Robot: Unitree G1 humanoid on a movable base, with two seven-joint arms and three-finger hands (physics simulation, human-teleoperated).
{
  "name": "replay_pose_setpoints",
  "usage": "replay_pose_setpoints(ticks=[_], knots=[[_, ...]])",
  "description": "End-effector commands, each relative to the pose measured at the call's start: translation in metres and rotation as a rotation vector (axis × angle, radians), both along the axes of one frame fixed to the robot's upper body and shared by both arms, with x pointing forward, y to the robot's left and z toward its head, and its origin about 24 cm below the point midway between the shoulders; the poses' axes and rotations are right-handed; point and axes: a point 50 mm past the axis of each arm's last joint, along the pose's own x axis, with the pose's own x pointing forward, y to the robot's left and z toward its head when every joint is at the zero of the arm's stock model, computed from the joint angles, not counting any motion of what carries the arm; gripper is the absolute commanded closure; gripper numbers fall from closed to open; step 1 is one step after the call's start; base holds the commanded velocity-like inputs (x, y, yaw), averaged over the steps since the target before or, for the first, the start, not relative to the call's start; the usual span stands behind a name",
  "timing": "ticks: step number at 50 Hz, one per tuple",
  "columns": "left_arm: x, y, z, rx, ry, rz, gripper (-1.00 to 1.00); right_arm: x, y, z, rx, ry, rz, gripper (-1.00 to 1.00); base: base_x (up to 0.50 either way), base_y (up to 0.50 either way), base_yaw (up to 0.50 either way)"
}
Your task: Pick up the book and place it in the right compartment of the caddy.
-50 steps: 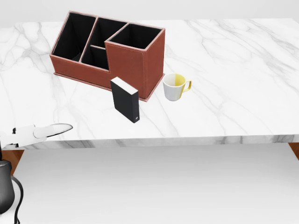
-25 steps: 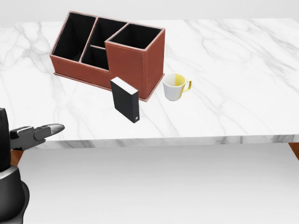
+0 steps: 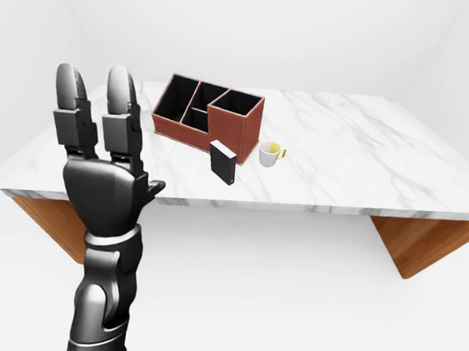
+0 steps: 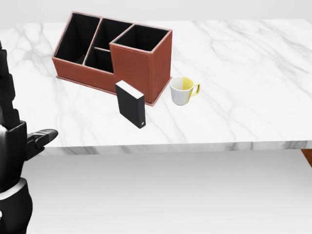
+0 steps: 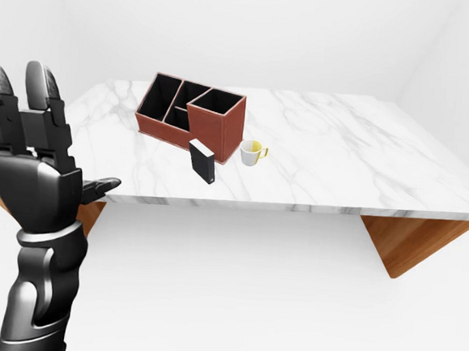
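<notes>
The white marbled surface [image 4: 243, 73] spans the head view, resting on wooden supports seen under its ends in the eye views. On it, the reddish-brown caddy [image 4: 141, 68] with black-lined compartments is the landmark: it stands toward the upper left of the head view, its tall right compartment nearest the view's centre and empty. The left hand [image 3: 105, 173] rises well to the left of the caddy and below it in the left-eye view, raised off the edge of the surface, palm toward the caddy, its two long fingers [image 3: 119, 109] extended straight up and the thumb sticking out sideways, so it is open and holds nothing. The right hand does not show in any view. The black book [image 4: 130, 104] stands upright on the surface just below the caddy's right compartment, very close to its base, untouched. The white mug [image 4: 181, 91] with a yellow handle and yellow inside sits just right of the caddy's lower right corner, beside the book.
</notes>
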Motion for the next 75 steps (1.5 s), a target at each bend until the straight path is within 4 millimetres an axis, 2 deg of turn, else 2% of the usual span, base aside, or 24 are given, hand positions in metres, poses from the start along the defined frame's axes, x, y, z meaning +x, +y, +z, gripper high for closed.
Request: replay_pose_setpoints(ticks=[1,8,17,75], knots=[[-0.003,-0.009,-0.004,0.113,-0.020,0.056,-1.00,0.000,0.002,-0.002,-0.002,0.004,0.006,-1.00,0.00,0.00,0.00],[-0.003,-0.013,-0.009,0.238,-0.033,0.112,-1.00,-0.001,0.001,-0.002,0.004,0.003,0.000,-1.00,0.00,0.00,0.00],[-0.005,-0.017,-0.015,0.271,-0.013,0.124,-1.00,0.000,0.002,-0.001,-0.002,0.011,0.002,-1.00,0.00,0.00,0.00],[-0.004,-0.016,-0.018,0.243,0.007,0.111,-1.00,0.001,0.002,-0.005,-0.008,0.052,-0.018,-1.00,0.00,0.00,0.00]])
